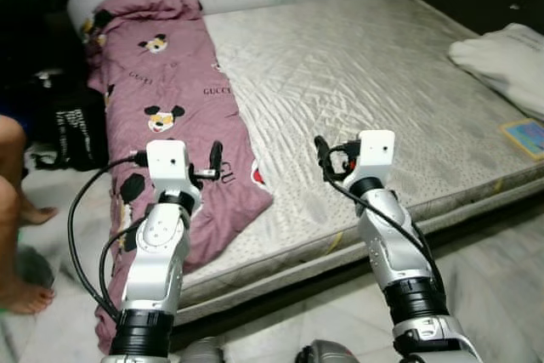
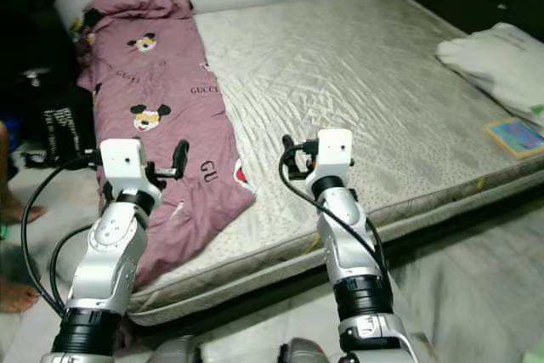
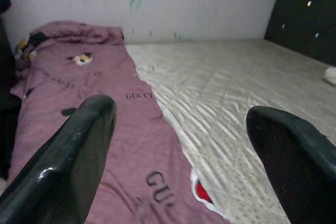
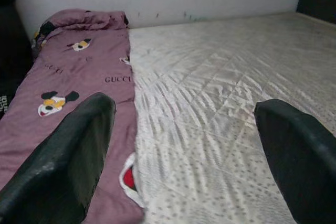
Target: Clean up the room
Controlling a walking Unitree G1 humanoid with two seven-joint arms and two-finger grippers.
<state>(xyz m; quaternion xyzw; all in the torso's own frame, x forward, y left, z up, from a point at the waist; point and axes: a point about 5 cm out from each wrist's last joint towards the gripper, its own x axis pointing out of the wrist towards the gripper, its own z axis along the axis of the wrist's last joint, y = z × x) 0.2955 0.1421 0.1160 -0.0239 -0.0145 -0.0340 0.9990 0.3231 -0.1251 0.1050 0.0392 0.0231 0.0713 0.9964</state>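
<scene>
A purple blanket (image 1: 174,116) printed with cartoon mice is spread in a long strip along the left side of the mattress (image 1: 374,82), bunched at the far end against the wall and hanging over the near edge toward the floor. It can be judged soft, light and limp, likely to sag and drag when lifted, so a firm pinch at the near corner or along the edge beside the bare mattress would be the sensible hold. The left gripper (image 1: 211,163) is held above the blanket's near end, its fingers spread wide with nothing between them; the right gripper (image 1: 325,159) is held over the bare mattress just beside the blanket, likewise wide open and empty. On the mattress's far right a white pillow (image 1: 501,61) and a small colourful book (image 1: 525,135) are seen. A person's bare legs (image 1: 15,210) stand on the pale floor (image 1: 501,286) left of the mattress.
</scene>
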